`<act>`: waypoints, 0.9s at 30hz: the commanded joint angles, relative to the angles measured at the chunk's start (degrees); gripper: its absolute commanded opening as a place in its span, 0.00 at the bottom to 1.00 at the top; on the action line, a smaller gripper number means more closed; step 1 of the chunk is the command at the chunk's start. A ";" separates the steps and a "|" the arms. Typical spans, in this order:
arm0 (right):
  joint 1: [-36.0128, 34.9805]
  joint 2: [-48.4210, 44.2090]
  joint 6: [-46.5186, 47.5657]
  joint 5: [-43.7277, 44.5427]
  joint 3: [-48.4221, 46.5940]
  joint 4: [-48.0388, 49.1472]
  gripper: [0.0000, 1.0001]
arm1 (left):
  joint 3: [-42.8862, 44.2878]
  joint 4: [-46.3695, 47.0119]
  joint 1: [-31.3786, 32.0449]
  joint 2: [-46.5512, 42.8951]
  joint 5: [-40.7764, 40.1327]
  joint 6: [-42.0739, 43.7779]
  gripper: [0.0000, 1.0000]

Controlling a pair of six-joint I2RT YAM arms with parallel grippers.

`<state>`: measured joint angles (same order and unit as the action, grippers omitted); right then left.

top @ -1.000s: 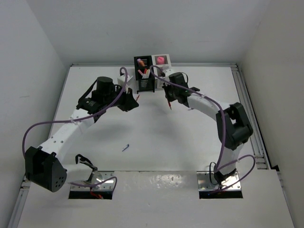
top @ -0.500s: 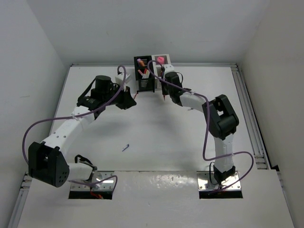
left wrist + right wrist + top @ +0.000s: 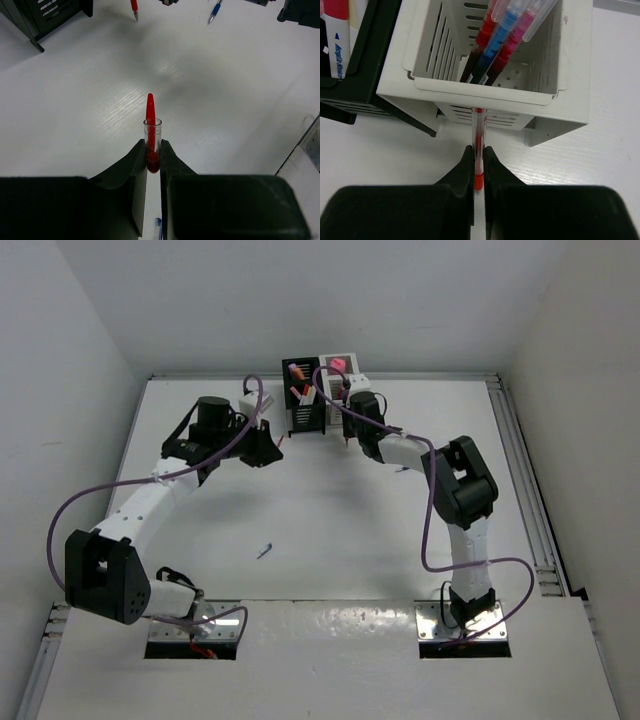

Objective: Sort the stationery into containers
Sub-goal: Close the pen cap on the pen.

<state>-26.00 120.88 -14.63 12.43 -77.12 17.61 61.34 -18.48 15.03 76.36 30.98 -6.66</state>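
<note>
- The left hand (image 3: 152,150) is clamped on a red pen (image 3: 150,120). The pen's lower end is pinched between the two fingers, and its red tip points away from the wrist.
- In the top view this hand hangs over the bench (image 3: 330,520), just left of the black holder (image 3: 305,405). Its pen is outside the holder.
- The right hand (image 3: 477,152) is closed tight on a clear pen with red ink (image 3: 478,135), gripped partway along its length.
- This clear pen runs up to the near outer wall of the white holder (image 3: 570,107) and is not inside it. Whether it touches the wall cannot be told.
- The white holder and the black holder stand joined side by side at the far edge of the bench, the black one on the left.
- Three pens (image 3: 495,45) lean together inside the white holder: one red, one blue, one pink.
- A pink piece (image 3: 339,366) shows at the top of the white holder in the top view.
- A white marker (image 3: 337,35) with a red end stands in the black holder.
- A blue pen (image 3: 264,551) lies alone on the bench, well apart from the holders and nearer the arm bases.
- A second blue pen (image 3: 215,9) lies on the bench close to the right arm.
</note>
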 commanded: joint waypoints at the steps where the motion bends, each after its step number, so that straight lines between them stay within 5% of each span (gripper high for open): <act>1: 0.25 1.28 -0.66 -0.12 -2.94 4.72 0.00 | 2.82 1.87 -0.88 0.02 1.80 0.42 0.00; 13: 0.16 2.87 -1.10 0.23 -3.82 4.37 0.15 | 2.99 1.60 -1.76 0.28 2.50 0.42 0.00; 20: 0.25 4.54 -2.15 0.23 -4.79 3.75 0.16 | 3.08 1.34 -2.02 0.46 2.50 0.41 0.00; 22: 0.16 4.89 -2.24 0.41 -5.05 3.49 0.11 | 3.17 1.43 -2.02 0.55 2.50 0.42 0.00; 23: 0.25 4.89 -2.24 0.49 -4.97 3.40 0.00 | 3.17 1.34 -2.02 0.46 2.68 0.42 0.00; 27: 0.25 2.88 -2.86 0.06 -3.83 3.31 0.00 | 3.52 1.08 -2.11 0.55 2.68 0.42 0.00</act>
<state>-26.00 125.58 -16.36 12.38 -79.33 19.03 62.17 -18.55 13.76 76.95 32.42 -6.61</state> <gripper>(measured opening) 0.060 0.184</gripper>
